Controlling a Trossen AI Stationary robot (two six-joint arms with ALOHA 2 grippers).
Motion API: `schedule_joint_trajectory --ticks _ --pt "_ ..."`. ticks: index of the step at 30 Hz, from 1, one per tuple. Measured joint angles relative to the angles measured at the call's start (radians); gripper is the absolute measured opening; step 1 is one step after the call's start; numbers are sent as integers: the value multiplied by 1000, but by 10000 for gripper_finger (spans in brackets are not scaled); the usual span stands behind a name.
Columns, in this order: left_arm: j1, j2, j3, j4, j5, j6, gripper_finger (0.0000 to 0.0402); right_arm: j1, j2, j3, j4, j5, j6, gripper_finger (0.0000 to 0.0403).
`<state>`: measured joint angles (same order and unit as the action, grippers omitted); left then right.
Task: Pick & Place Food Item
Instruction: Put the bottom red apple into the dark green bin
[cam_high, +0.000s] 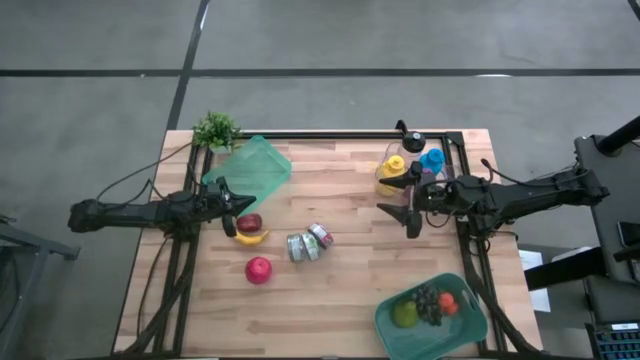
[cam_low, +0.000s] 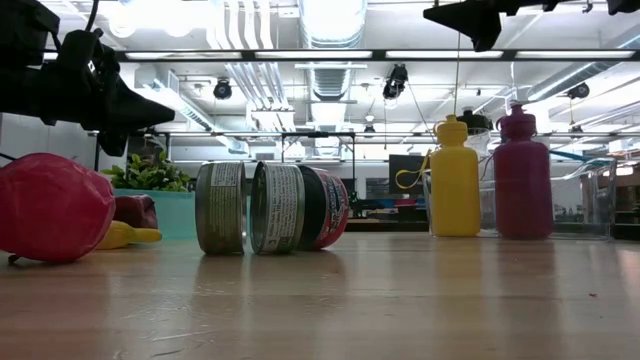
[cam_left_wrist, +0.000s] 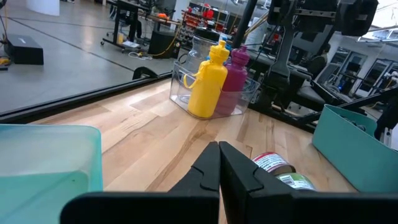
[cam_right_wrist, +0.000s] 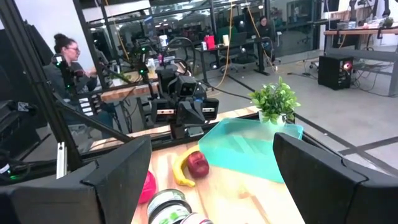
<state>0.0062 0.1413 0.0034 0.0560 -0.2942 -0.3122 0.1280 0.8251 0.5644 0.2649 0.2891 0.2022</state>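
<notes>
Fruit on the counter (cam_high: 330, 290): dark apple (cam_high: 249, 223) touching a banana (cam_high: 251, 237), red fruit (cam_high: 258, 269) nearer, cans (cam_high: 308, 242) to their right. Left gripper (cam_high: 232, 208) hovers just beside the apple, fingers (cam_left_wrist: 219, 171) clenched, grasping nothing. Right gripper (cam_high: 412, 203) waits well apart, fingers (cam_right_wrist: 118, 171) spread, empty. Best approach, I judge: spread the left fingers first, descend straight over the apple, avoid nudging the banana.
</notes>
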Motion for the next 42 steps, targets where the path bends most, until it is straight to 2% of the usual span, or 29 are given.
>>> schedule_joint_trajectory --ticks 22,25,27,30,36,42 --pt "-1 0 0 0 3 -13 1 0 10 0 0 -2 0 334" --pt "-1 0 3 -1 39 -63 1 0 10 0 0 -1 0 334" --pt "-1 4 20 -41 101 -107 1 0 10 0 0 -1 0 334" --pt "-1 7 67 -118 166 -112 1 0 10 0 0 -1 0 334" --pt "-1 27 205 -230 157 -135 1 0 10 0 0 -1 0 334" --pt "-1 206 418 -450 103 -134 1 0 10 0 0 -1 0 334"
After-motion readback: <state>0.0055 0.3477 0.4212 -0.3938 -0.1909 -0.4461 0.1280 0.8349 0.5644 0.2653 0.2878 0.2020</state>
